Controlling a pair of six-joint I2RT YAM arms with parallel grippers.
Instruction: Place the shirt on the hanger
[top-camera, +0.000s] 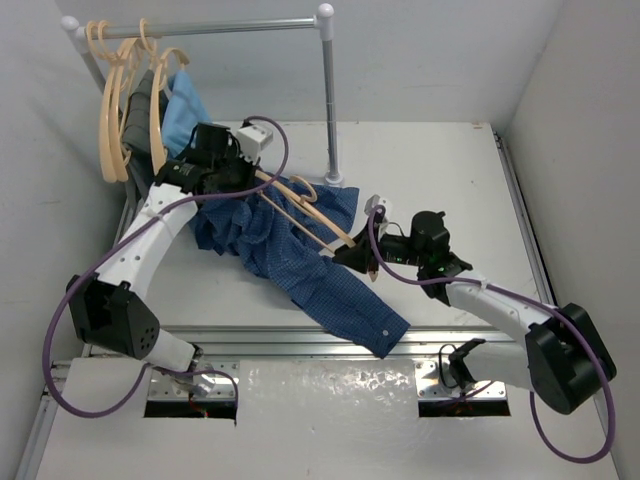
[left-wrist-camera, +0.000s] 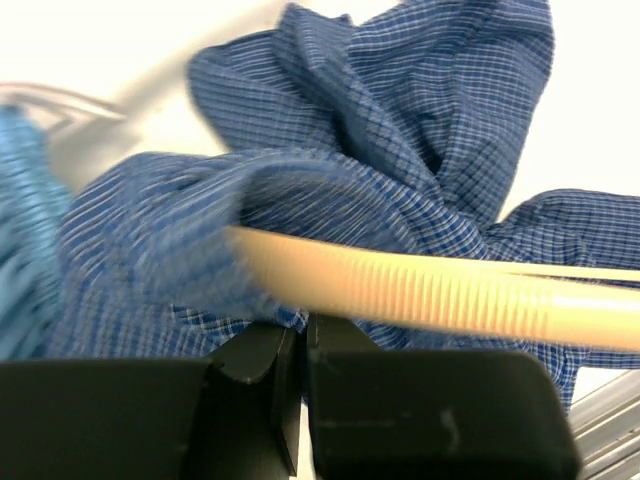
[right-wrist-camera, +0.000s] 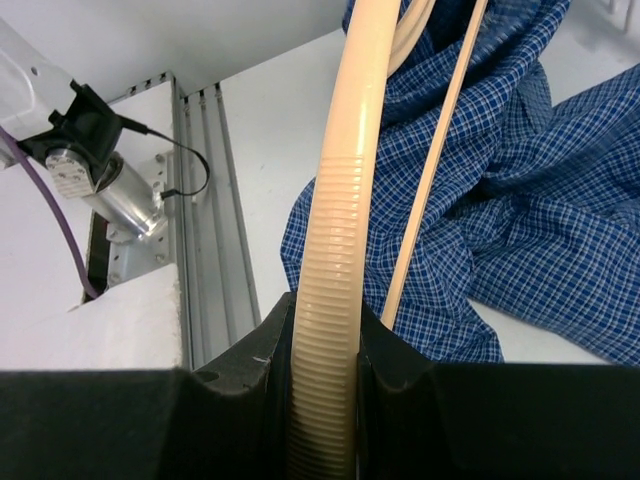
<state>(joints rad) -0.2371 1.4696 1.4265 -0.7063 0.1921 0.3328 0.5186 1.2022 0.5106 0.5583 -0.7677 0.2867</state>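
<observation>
Looking down its own fingers, the right wrist view shows the right gripper (right-wrist-camera: 325, 325) clamped on the ribbed, peach arm of the hanger (right-wrist-camera: 340, 200). The top view shows that hanger lying across the crumpled, finely checked shirt (top-camera: 290, 255) on the white table (top-camera: 450, 170). The left gripper (left-wrist-camera: 300, 340) has its jaws together at a shirt fold; whether cloth is pinched I cannot tell. 1 metal rail (top-camera: 230, 27) carries spare hangers (top-camera: 115, 110) rear left, against white walls.
</observation>
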